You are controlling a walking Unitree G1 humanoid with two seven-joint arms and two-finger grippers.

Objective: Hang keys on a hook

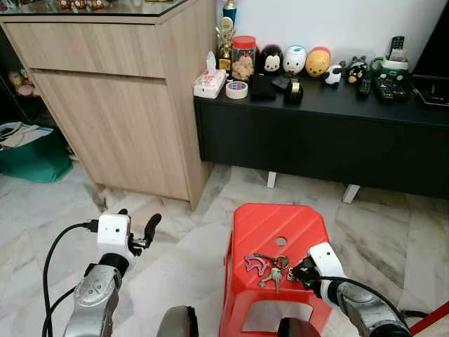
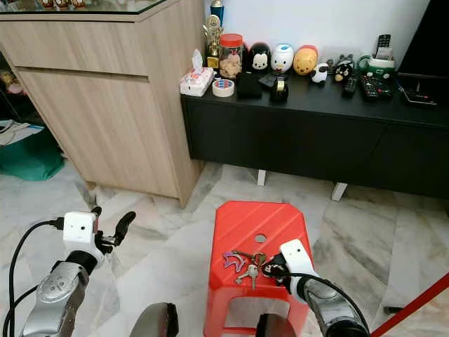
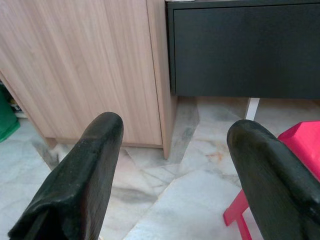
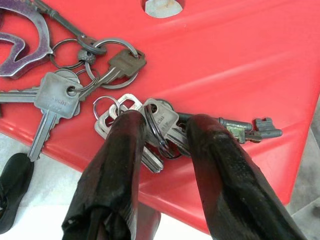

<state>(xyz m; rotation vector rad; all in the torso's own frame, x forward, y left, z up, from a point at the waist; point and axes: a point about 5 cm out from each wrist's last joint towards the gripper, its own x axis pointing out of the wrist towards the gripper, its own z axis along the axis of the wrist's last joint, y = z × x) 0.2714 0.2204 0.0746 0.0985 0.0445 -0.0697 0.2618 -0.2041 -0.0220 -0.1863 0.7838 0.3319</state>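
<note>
Claws first, left to right: the left claw (image 1: 138, 232) hangs spread and empty over the floor (image 1: 182, 242), with the cabinet (image 1: 119, 105) ahead of it and the stool (image 1: 277, 235) off to its right. The right claw (image 4: 165, 132) is down on the stool's near edge, its fingers (image 4: 117, 155) parted but straddling the keys (image 4: 150, 125); one tip lies on the rings, the other just beside the long old key (image 4: 245, 131), and the grip does not look closed yet. Left of that claw lies a separate bunch, ending in a purple charm (image 1: 254, 264).

To do this step well, I judge the claw should close on the ring cluster between its tips, not on a single blade, then lift straight up so the bunch dangles free. I can make out no hook.
</note>
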